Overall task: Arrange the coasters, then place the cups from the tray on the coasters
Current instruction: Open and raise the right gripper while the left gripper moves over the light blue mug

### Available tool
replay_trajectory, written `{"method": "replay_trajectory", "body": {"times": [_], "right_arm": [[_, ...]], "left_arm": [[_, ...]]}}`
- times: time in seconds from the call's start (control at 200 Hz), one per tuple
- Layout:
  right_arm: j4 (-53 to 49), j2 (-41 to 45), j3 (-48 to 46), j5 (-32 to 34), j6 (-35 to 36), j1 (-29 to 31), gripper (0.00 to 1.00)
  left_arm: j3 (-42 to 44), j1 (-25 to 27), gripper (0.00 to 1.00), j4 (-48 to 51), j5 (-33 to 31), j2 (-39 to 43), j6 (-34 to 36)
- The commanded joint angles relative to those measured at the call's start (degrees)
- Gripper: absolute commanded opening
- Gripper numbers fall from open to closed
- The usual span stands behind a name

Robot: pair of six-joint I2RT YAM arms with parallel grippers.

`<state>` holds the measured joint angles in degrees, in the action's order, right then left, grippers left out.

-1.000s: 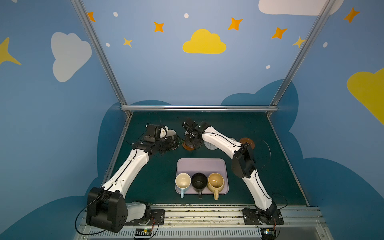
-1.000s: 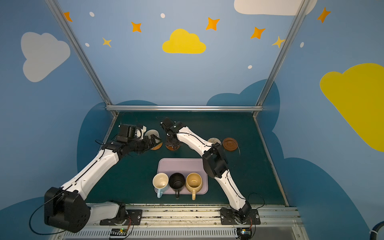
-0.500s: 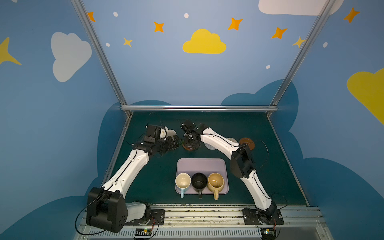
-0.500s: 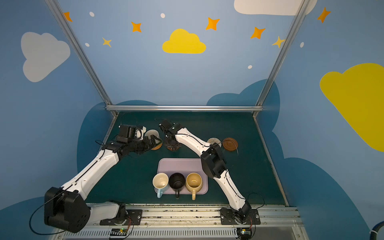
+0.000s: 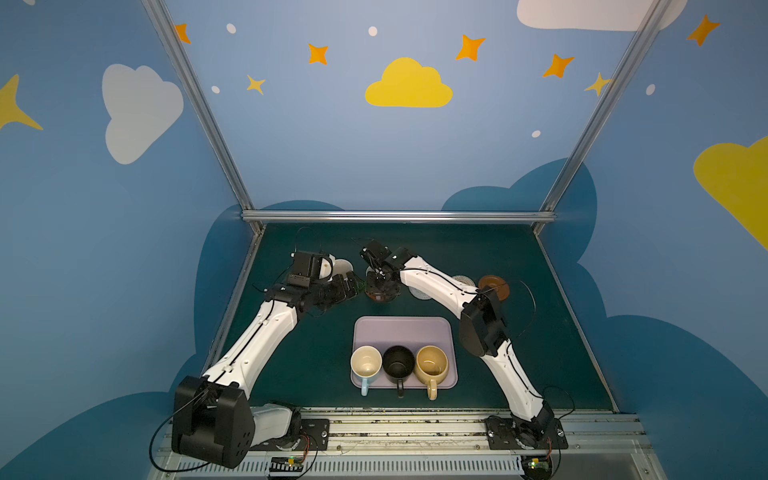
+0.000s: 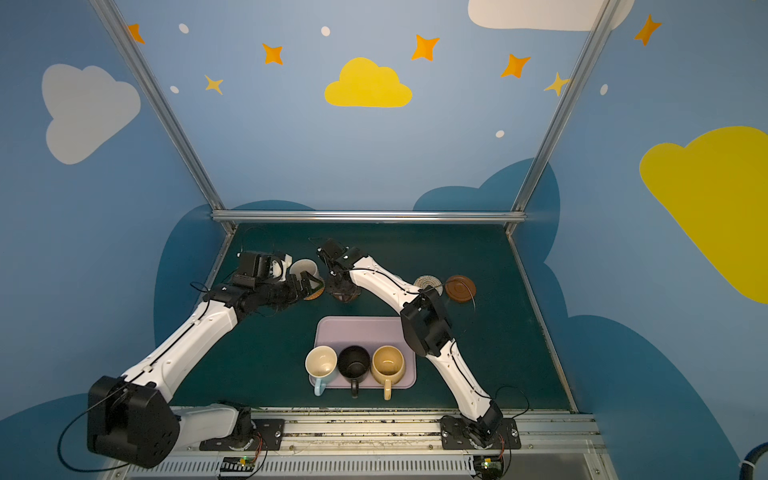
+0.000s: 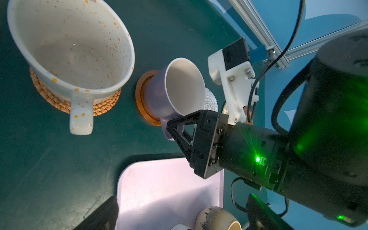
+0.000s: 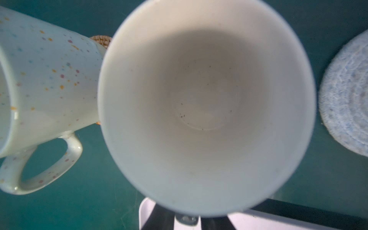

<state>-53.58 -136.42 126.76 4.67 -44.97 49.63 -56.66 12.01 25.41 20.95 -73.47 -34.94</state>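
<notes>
Beside speckled mug (image 7: 73, 49), R jaws pinch lavender mug (image 7: 157, 97) handle; L jaws spread.

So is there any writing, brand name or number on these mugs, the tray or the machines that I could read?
No text can be read anywhere.
Speckled mug: coloured dots only, no lettering.
Lavender mug and tray: plain.
Walls: painted clouds and stars, no words.
Circuit boards at the arm bases: any print is too small to read.
</notes>
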Motion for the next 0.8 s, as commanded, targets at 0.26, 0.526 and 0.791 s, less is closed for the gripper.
{"method": "replay_trajectory", "body": {"times": [0.26,0.526,0.791], "right_arm": [[1.13,0.16,-0.66,-1.26,0.04,-0.65,0.31],[3.43,4.08,-4.55,-2.59,0.98,-0.68,0.59],[3.71,9.48,-8.81,-1.05,1.98,-0.08,0.67]], "left_arm": [[1.2,-0.32,0.99,-0.02,-0.16,1.71,0.79],[-0.04,-0.4,0.99,3.99,-0.99,3.58,2.94],[-3.01,-0.21,0.99,12.27,-0.58,5.1,6.96]]}}
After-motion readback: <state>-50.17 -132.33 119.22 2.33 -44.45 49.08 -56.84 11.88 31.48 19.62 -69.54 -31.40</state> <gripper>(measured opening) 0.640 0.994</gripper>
